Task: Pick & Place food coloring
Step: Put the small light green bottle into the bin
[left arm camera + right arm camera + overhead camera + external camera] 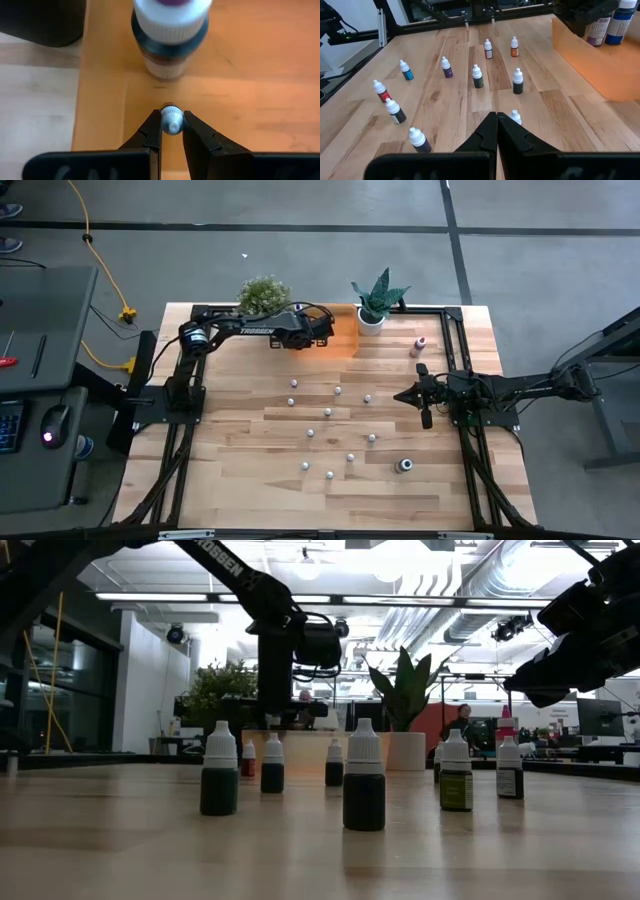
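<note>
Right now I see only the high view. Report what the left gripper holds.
Observer: The left gripper is shut on a tiny bottle, at its white cap.
Operator: Say what lies under it.
Observer: The orange pad. A bigger bottle stands just ahead, apart from it.
Operator: Now the right gripper.
Observer: Shut, holding nothing.
</note>
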You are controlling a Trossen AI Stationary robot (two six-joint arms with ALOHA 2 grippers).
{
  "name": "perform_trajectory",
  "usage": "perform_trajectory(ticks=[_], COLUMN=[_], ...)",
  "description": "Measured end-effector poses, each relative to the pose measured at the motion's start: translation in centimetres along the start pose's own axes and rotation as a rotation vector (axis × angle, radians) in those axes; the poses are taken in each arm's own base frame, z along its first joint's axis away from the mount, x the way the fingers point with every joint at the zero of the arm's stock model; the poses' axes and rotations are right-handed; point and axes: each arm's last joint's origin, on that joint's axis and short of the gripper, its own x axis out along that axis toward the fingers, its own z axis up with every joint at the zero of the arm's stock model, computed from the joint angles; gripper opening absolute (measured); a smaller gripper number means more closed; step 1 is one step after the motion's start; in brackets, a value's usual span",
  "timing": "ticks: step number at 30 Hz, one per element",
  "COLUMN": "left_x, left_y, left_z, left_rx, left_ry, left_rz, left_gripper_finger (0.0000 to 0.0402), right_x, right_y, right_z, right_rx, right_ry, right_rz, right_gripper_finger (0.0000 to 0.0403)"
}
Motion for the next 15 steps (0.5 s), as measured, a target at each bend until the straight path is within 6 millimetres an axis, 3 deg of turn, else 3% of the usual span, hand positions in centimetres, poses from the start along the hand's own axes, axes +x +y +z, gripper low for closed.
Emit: perform_trajectory(ticks=[15], left_x=[0.21], left_y=[-0.01], left_z=[0.43], left_rx=[0.037], left_ry=[-0.002], left_rz=[-0.012], left_gripper_finger=[0.0113], right_x=[0.0], right_y=[0.0], right_z=[0.0], right_rx=[0.0], right_ry=[0.0], right_rz=[0.0], right_gripper_finger=[0.0])
